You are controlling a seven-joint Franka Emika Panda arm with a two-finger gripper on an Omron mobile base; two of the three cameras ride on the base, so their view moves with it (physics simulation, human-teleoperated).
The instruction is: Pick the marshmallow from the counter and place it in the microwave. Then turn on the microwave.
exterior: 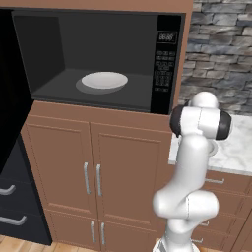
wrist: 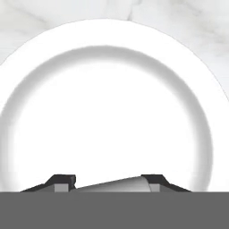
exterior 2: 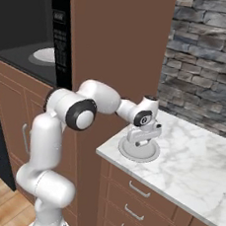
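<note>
marble counter [exterior 2: 198, 169] bears a round white plate [wrist: 107, 112]; jaws pinch a small pale soft-edged marshmallow [wrist: 112, 184] over it.

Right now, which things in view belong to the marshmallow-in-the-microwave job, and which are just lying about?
Job: marshmallow, gripper closed on it, microwave, counter.
Lying about: plate under the gripper, plate in the microwave, stone wall, drawers.

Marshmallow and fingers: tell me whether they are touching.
Touching. In the hand view the marshmallow sits wedged between both fingers, no gap on either side, above the white plate.
</note>
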